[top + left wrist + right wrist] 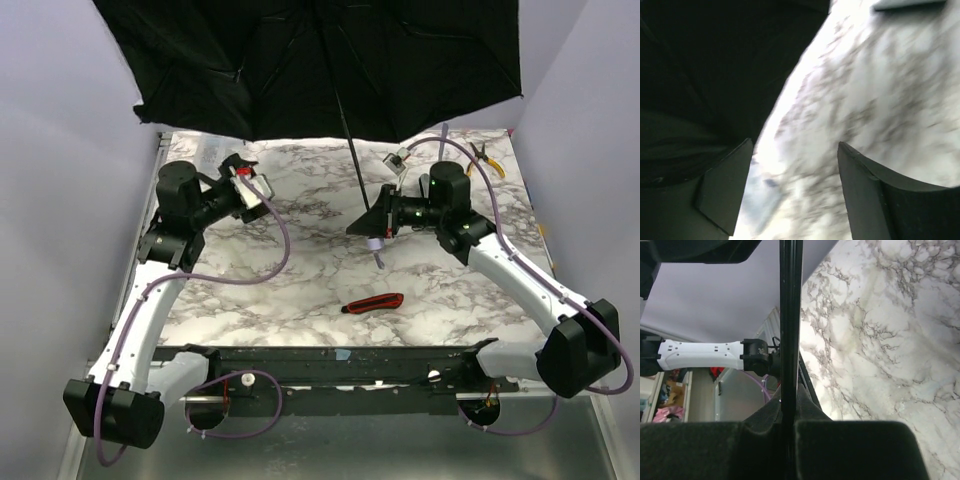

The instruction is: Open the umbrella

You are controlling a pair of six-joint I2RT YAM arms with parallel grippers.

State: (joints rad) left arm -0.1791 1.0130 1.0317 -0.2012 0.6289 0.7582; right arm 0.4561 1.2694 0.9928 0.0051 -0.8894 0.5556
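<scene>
The umbrella [310,60] is spread open, its black inner canopy filling the top of the top view above the far end of the table. Its thin black shaft [352,165] slants down to my right gripper [372,226], which is shut on it. A small pale knob handle [377,244] sticks out just below the fingers. In the right wrist view the shaft [790,315] runs straight up from between the closed pads of the right gripper [790,426]. My left gripper [245,186] hangs open under the canopy's left edge. Between its fingers [722,192] only blurred marble shows, with dark canopy [700,75] beside them.
A red-and-black utility knife [372,303] lies on the marble table [300,300] in front of the right gripper. Yellow-handled pliers [487,158] rest at the far right. Pale walls close in on both sides, and the canopy overhangs the far end.
</scene>
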